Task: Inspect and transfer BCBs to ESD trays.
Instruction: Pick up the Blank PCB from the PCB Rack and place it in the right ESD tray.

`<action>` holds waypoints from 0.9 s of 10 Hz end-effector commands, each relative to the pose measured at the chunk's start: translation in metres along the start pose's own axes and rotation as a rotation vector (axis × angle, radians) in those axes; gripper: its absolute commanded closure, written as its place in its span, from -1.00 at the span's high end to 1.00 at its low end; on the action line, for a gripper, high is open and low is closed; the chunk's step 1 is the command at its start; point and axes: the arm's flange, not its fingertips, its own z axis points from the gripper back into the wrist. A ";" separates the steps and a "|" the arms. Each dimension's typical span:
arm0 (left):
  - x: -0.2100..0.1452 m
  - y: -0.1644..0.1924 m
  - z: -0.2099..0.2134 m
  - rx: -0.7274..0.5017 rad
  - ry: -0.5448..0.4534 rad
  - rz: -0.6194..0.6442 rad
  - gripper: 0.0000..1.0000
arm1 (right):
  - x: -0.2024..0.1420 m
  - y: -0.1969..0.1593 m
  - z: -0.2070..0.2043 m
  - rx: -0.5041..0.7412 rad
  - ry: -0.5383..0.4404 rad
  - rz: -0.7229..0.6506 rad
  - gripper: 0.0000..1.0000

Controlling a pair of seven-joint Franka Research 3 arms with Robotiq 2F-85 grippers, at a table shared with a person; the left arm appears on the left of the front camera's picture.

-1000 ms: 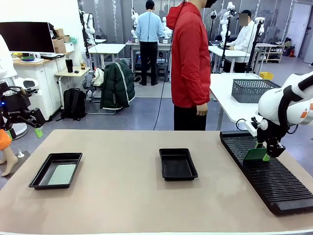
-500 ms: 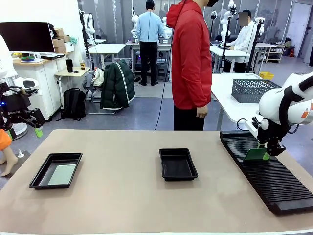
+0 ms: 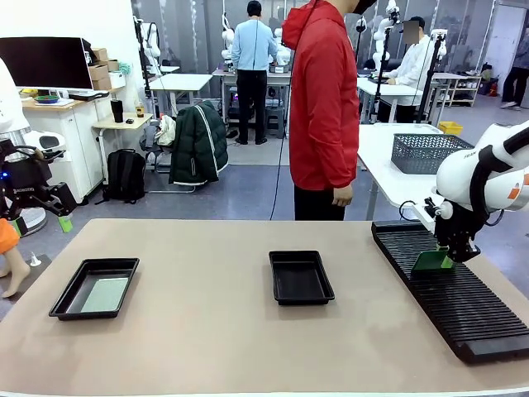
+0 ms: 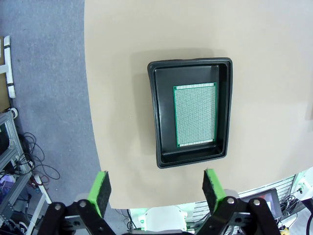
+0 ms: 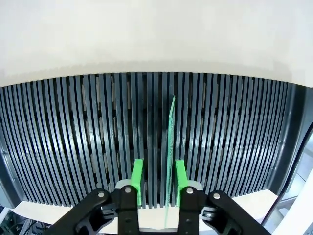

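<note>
The right gripper (image 5: pixel 159 165), jaws apart, straddles a thin green circuit board (image 5: pixel 171 132) standing on edge in a black ribbed plastic rack (image 5: pixel 73 142). The left gripper (image 4: pixel 156 177) gapes above a shallow black plastic tray (image 4: pixel 158 117).

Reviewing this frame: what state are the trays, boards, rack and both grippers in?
Left tray: holds the flat BCB.
Middle tray: empty.
Rack: upright BCB standing in a slot.
Right gripper: open, fingers either side of the upright BCB, gap visible.
Left gripper: open, holding nothing.
</note>
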 end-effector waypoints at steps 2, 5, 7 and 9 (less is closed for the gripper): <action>0.000 0.002 -0.002 -0.002 -0.008 -0.006 1.00 | -0.002 -0.005 -0.001 0.020 0.024 -0.020 -0.76; 0.000 0.002 -0.002 -0.002 -0.008 -0.006 1.00 | -0.003 -0.006 -0.001 0.025 0.024 -0.021 -0.74; 0.000 0.002 -0.002 -0.002 -0.008 -0.006 1.00 | -0.004 -0.006 -0.001 0.028 0.028 -0.026 -0.90; 0.000 0.002 -0.002 -0.002 -0.008 -0.006 1.00 | -0.005 -0.007 0.000 0.031 0.031 -0.033 -1.00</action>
